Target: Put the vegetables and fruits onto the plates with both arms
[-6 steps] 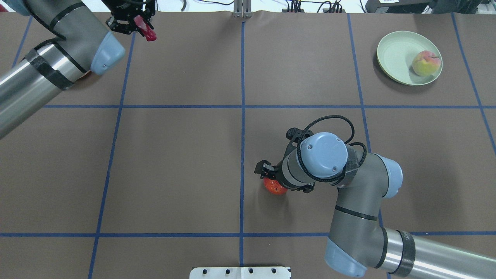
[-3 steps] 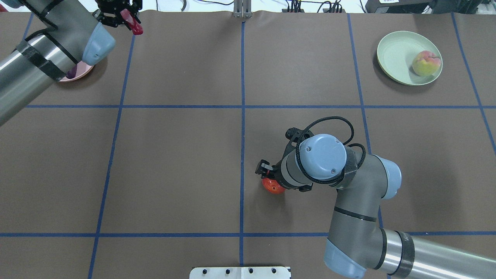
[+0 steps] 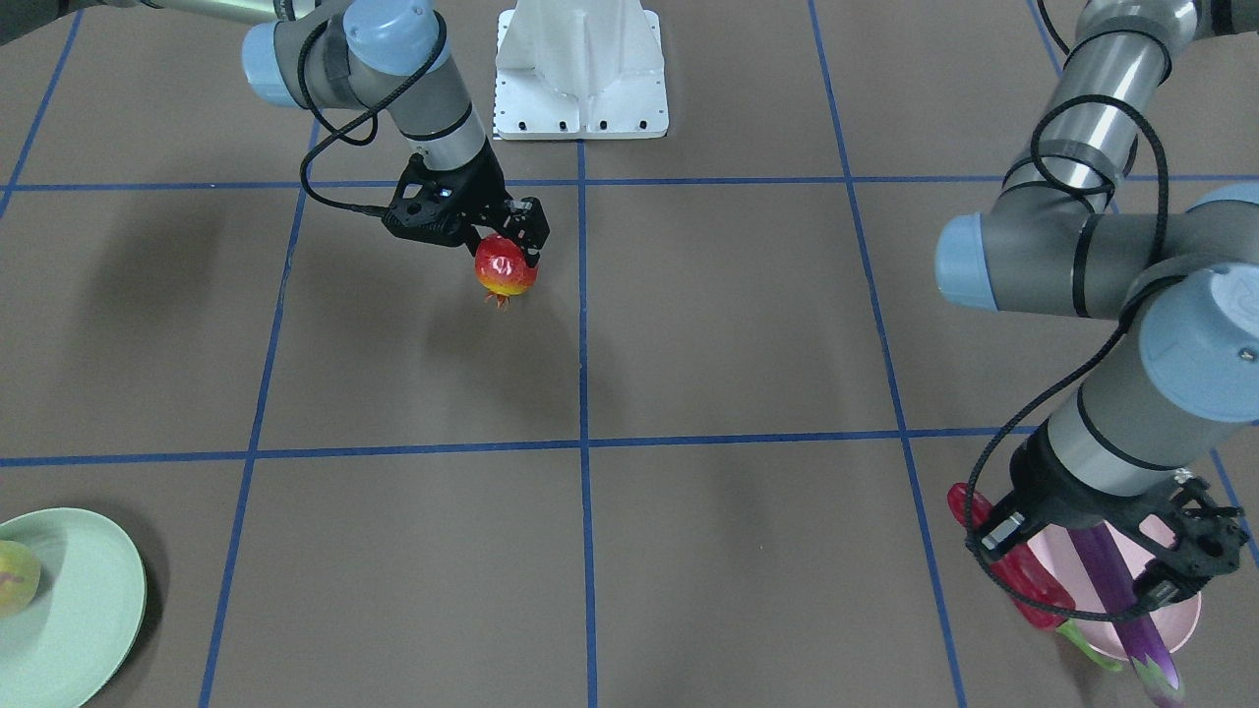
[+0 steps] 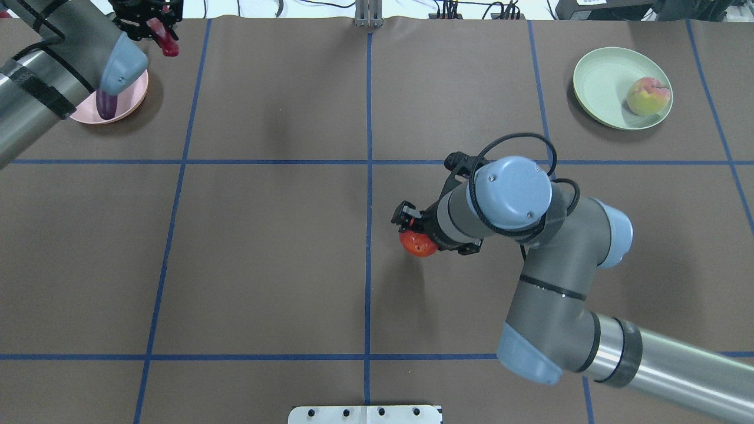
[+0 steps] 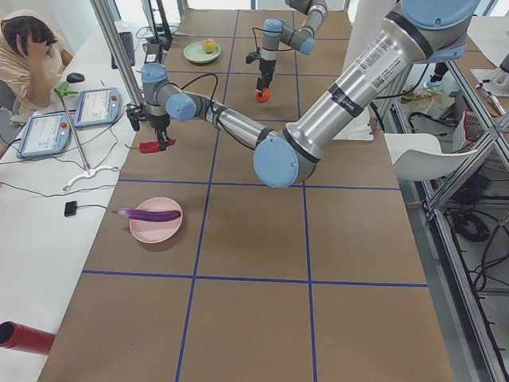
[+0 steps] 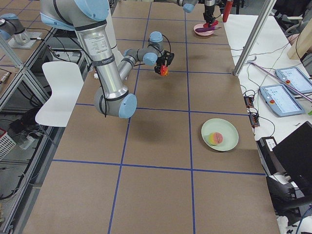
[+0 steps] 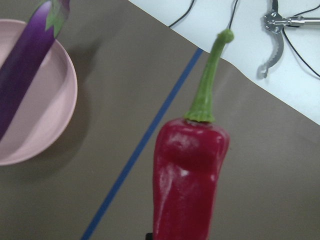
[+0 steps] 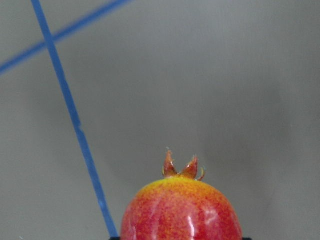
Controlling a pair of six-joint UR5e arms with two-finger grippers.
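My right gripper (image 4: 414, 231) is shut on the red-and-yellow pomegranate (image 4: 418, 243) and holds it above the table near the centre line, crown down (image 3: 506, 267). My left gripper (image 4: 148, 19) is shut on the red chili pepper (image 4: 167, 40) at the far left corner. The pepper (image 7: 190, 180) hangs stem-forward beside the pink plate (image 7: 47, 120), not over it. The purple eggplant (image 4: 107, 105) lies across that pink plate (image 4: 131, 101). At the far right the peach (image 4: 648, 96) rests on the mint green plate (image 4: 598, 79).
The white base block (image 4: 365, 414) sits at the near edge. Beyond the far-left table edge is a white desk with a metal tool (image 7: 274, 35) and cables. A person (image 5: 24, 56) sits at that desk by two tablets.
My left arm has carried the chili pepper leftward, uncovering the pink plate and eggplant. My right arm has carried the pomegranate toward the far side of the table.
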